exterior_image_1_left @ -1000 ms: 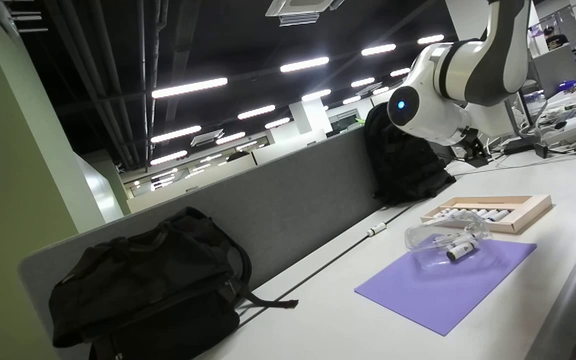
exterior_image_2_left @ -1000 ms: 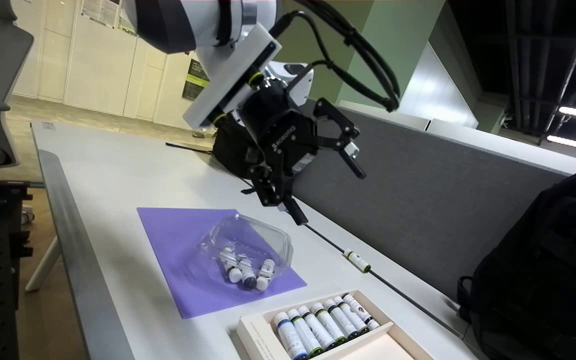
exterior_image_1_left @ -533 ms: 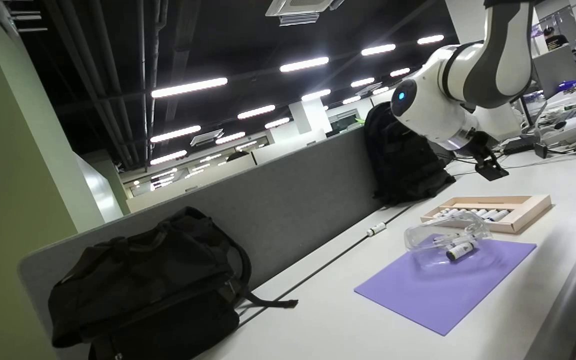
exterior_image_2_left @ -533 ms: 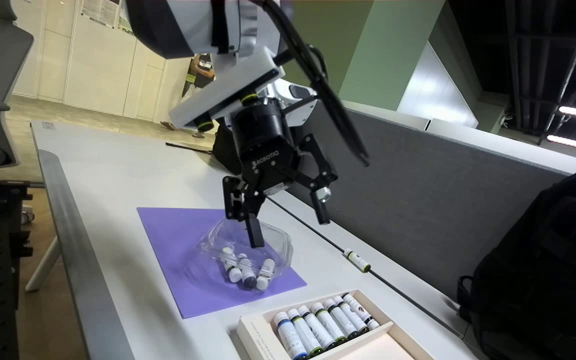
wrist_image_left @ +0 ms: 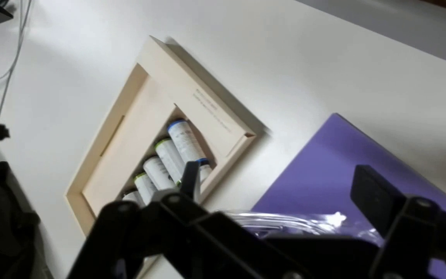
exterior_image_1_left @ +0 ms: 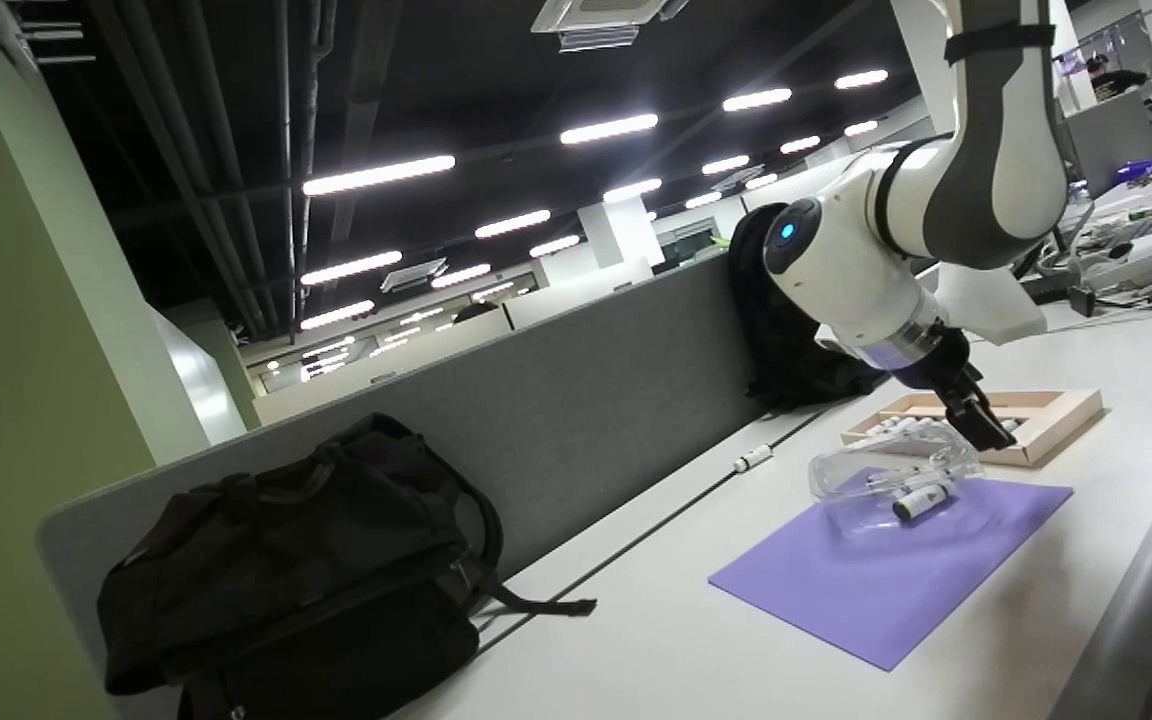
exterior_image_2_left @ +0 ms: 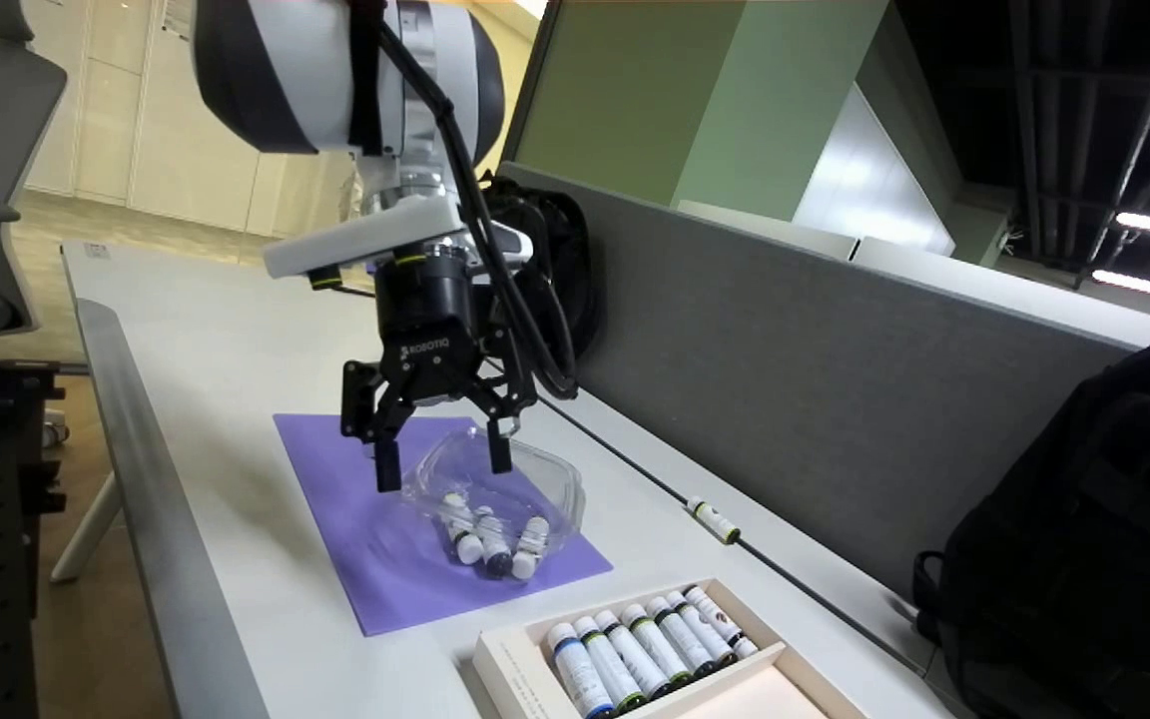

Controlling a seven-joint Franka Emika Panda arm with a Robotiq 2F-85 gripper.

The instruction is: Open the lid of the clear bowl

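Observation:
The clear bowl [exterior_image_2_left: 557, 509] sits on a purple sheet, with three white bottles [exterior_image_2_left: 492, 544] showing through its plastic. It also shows in an exterior view [exterior_image_1_left: 841, 480], and its glinting edge shows in the wrist view [wrist_image_left: 296, 223]. The lid is clear too; I cannot tell its edge from the bowl's. My gripper [exterior_image_2_left: 445, 463] is open and empty, pointing down close above the bowl's near side; I cannot tell whether a finger touches the plastic. It also shows in an exterior view [exterior_image_1_left: 986, 432]. In the wrist view, the gripper [wrist_image_left: 283, 188] has its fingers wide apart, and its body hides most of the bowl.
A wooden tray [exterior_image_2_left: 735, 689] of white bottles stands beside the purple sheet [exterior_image_2_left: 335, 479]. A loose bottle [exterior_image_2_left: 713, 521] lies on the table's dark seam. A grey partition [exterior_image_2_left: 835, 379] runs along the table. Black backpacks [exterior_image_1_left: 316, 580] lean against it.
My gripper has come down and across toward the clear bowl, turning more upright. Its fingers have stayed apart. The bowl, bottles, sheet and tray have not moved.

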